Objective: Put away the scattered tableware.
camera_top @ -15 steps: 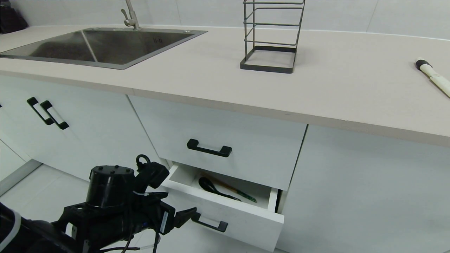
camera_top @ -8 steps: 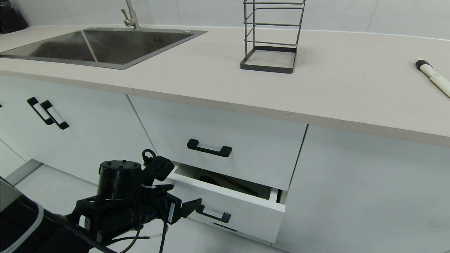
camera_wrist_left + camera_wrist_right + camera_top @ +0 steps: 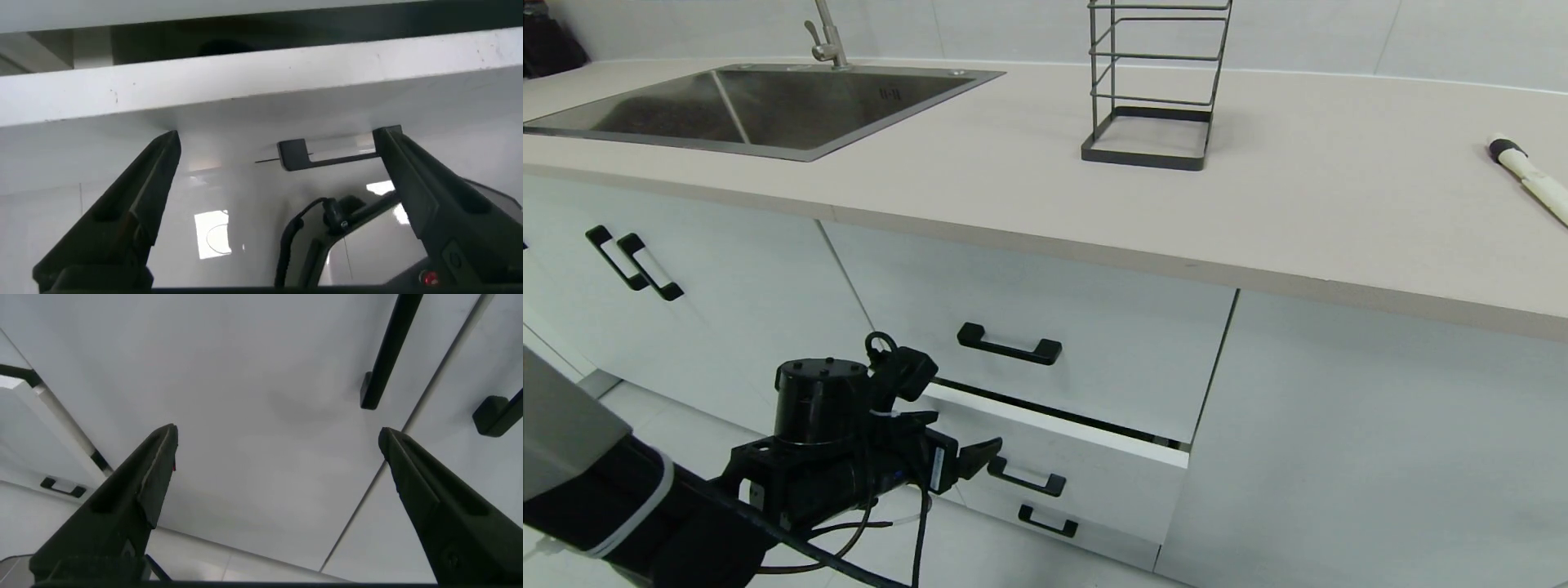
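Drawer (image 3: 1111, 478) nearly shut, left pincer (image 3: 980, 459) spread apart at its front; right pincer (image 3: 278, 434) likewise apart; one utensil (image 3: 1531, 175) on the surface (image 3: 1298, 196) probably awaits stowing.

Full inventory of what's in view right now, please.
counter: one, beige, across the scene
sink: one, steel, counter's left
tap: one, steel, behind sink
wire rack: one, dark grey, counter's back
utensil: one, pale with black end, counter's right edge
drawer handles: three, black, stacked below the counter
middle drawer: one, white, open a crack
door handles: two, black, left cabinets
left gripper: open, black, at middle drawer's front
right gripper: open, black, facing white cabinet fronts
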### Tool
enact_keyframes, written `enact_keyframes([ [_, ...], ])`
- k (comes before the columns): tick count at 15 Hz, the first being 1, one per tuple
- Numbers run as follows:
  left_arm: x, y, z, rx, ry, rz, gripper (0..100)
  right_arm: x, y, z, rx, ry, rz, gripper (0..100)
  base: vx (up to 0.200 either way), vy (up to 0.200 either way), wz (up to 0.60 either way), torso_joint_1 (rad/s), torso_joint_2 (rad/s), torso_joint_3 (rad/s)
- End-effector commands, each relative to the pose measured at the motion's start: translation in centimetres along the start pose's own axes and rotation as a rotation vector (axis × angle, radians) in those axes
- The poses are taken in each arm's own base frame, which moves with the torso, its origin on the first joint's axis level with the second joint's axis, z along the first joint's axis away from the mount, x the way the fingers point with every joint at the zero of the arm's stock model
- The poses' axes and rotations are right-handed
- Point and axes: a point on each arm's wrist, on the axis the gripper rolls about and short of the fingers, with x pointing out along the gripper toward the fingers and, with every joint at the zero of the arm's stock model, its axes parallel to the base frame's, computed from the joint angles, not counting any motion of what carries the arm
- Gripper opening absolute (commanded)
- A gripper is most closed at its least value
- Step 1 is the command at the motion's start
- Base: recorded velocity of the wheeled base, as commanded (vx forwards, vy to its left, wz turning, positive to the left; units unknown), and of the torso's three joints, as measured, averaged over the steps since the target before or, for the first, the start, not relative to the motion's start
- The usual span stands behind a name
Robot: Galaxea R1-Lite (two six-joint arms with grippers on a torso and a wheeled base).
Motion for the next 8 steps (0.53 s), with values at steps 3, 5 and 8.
enact_keyframes([
  [3, 0.9, 0.2, 0.1, 0.002, -0.019, 0.001, 100, 0.0, 0.0, 0.0, 0.0, 0.001, 0.0, 100, 0.0, 0.0, 0.0, 0.0, 0.0, 0.0],
  [5, 0.8, 0.1, 0.1, 0.001, -0.023, 0.0, 100, 0.0, 0.0, 0.0, 0.0, 0.001, 0.0, 100, 0.0, 0.0, 0.0, 0.0, 0.0, 0.0],
  [8, -0.6, 0.0, -0.3, 0.0, -0.016, 0.002, 100, 0.0, 0.0, 0.0, 0.0, 0.001, 0.0, 100, 0.0, 0.0, 0.0, 0.0, 0.0, 0.0],
])
